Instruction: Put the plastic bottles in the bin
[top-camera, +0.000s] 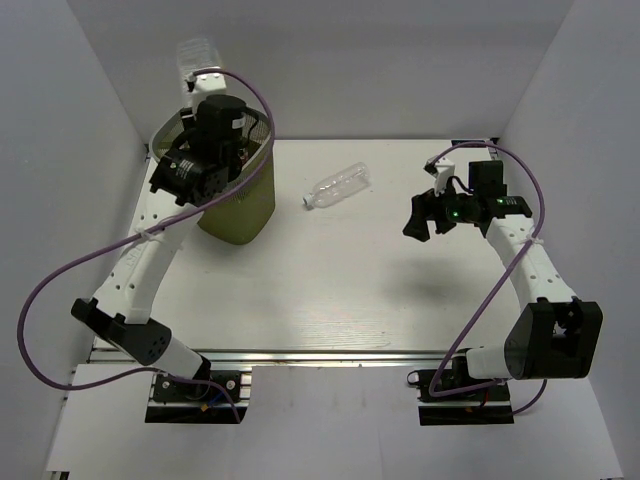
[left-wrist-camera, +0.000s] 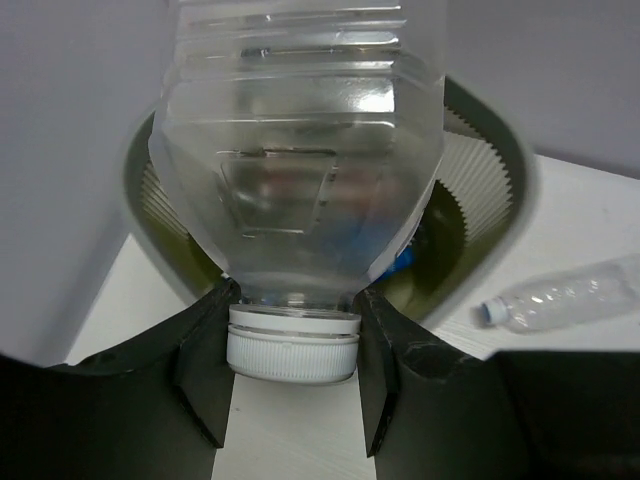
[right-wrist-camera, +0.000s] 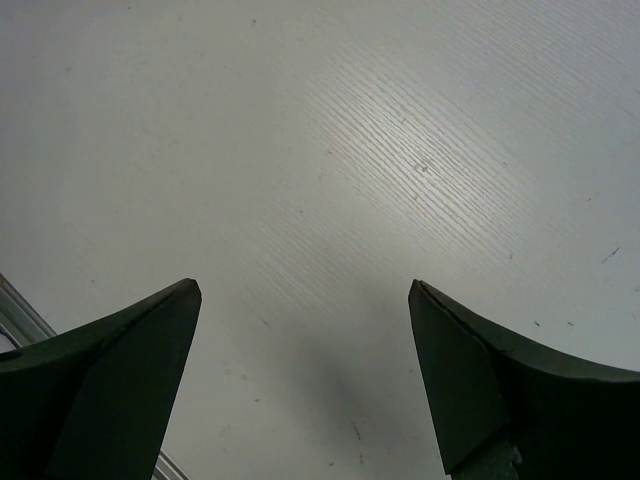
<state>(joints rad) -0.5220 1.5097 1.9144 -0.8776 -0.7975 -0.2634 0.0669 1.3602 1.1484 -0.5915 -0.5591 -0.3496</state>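
Note:
My left gripper (top-camera: 196, 98) is shut on the neck of a clear plastic bottle (top-camera: 197, 55), just above its white cap (left-wrist-camera: 292, 345). The bottle (left-wrist-camera: 300, 150) stands upward from the fingers, over the mouth of the olive-green mesh bin (top-camera: 245, 210). Inside the bin (left-wrist-camera: 478, 180) a bit of blue label (left-wrist-camera: 405, 262) shows behind the held bottle. A second clear bottle (top-camera: 338, 186) lies on its side on the table right of the bin, and appears again as the bottle (left-wrist-camera: 570, 300) in the left wrist view. My right gripper (top-camera: 425, 215) hangs open and empty (right-wrist-camera: 305, 290) over bare table.
White walls close in the table (top-camera: 330, 280) on the left, back and right. The bin stands at the table's back left corner. The purple cables (top-camera: 60, 280) loop out beside both arms.

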